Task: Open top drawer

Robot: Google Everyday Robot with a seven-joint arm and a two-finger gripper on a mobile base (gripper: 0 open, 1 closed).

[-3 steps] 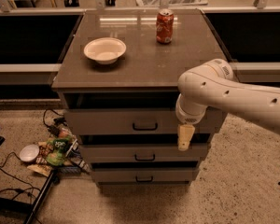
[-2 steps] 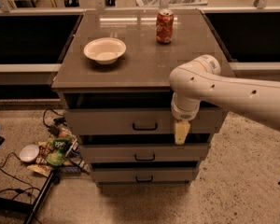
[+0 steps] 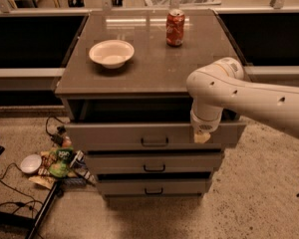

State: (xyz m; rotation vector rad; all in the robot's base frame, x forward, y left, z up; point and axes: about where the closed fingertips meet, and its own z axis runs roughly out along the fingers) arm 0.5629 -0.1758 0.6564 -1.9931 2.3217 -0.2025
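Observation:
The top drawer [image 3: 114, 135] is the tallest grey front of the cabinet, with a small black loop handle [image 3: 154, 142] at its middle. It stands pulled out a little, with a dark gap showing between its front and the countertop. My gripper [image 3: 202, 136] hangs from the white arm [image 3: 249, 98] that reaches in from the right. It is at the right end of the drawer front, to the right of the handle and apart from it, at the drawer's upper edge.
A white bowl [image 3: 111, 53] and a red soda can [image 3: 175, 28] stand on the brown countertop [image 3: 154, 71]. Two shorter drawers [image 3: 154, 163] sit below. Snack bags [image 3: 60, 162], a small bowl [image 3: 30, 163] and cables [image 3: 10, 193] lie on the floor at the left.
My gripper has closed partway at the top drawer front, to the right of the handle. The drawer has come out a little from the cabinet.

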